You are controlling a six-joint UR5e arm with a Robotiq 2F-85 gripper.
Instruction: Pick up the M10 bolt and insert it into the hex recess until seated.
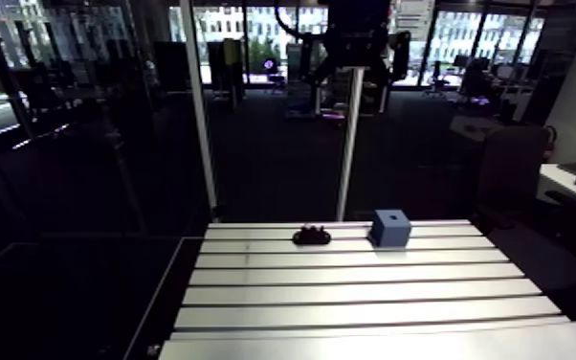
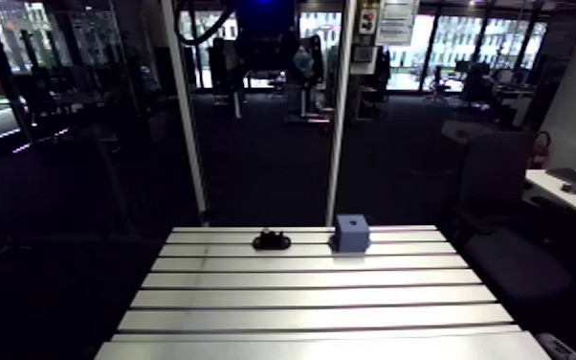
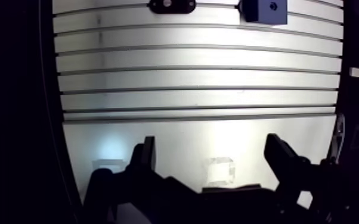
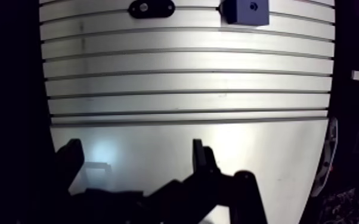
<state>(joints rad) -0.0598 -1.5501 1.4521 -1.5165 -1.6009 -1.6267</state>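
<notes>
At the bench's (image 3: 200, 77) far edge the dark M10 bolt (image 1: 311, 235) is judged rigid, slick steel, best taken across its shank; gripper (image 3: 210, 141) seen open, empty.

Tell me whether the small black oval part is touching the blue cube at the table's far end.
Apart. The arm view shows a bare strip of slotted aluminium table between the small black oval part and the blue cube.
</notes>
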